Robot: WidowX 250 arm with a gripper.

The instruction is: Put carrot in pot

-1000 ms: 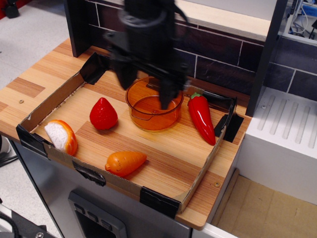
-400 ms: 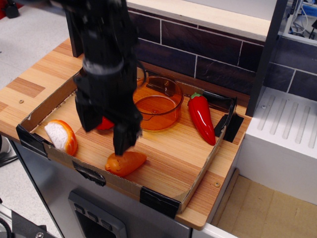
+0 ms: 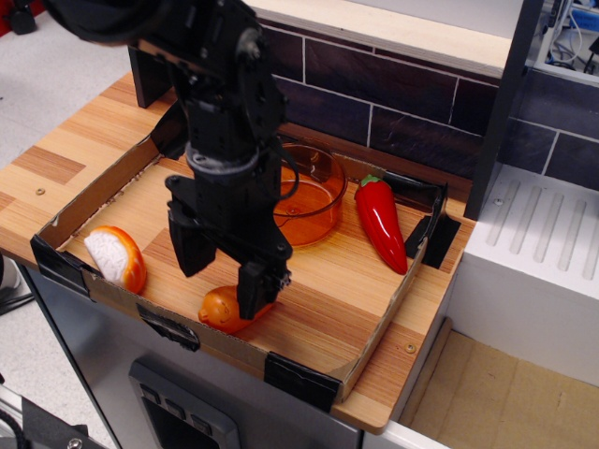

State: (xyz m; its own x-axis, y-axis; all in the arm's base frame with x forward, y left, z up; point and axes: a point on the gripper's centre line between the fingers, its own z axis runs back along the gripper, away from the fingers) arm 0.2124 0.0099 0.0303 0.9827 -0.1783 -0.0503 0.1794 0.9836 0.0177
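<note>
The black gripper [image 3: 223, 267] hangs spread wide, holding nothing, astride the small glossy orange plastic carrot [image 3: 222, 309]. Closing off-centre could squirt that slick taper away from the transparent amber round pot [image 3: 314, 201] behind it.

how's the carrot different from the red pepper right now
The carrot is orange and stubby; the red pepper is red, long and has a green stem. The carrot lies near the tray's front edge, partly hidden under the gripper; the red pepper lies in full view to the right of the pot, with nothing over it. Both are glossy toy foods lying flat on the wooden tray floor.
</note>
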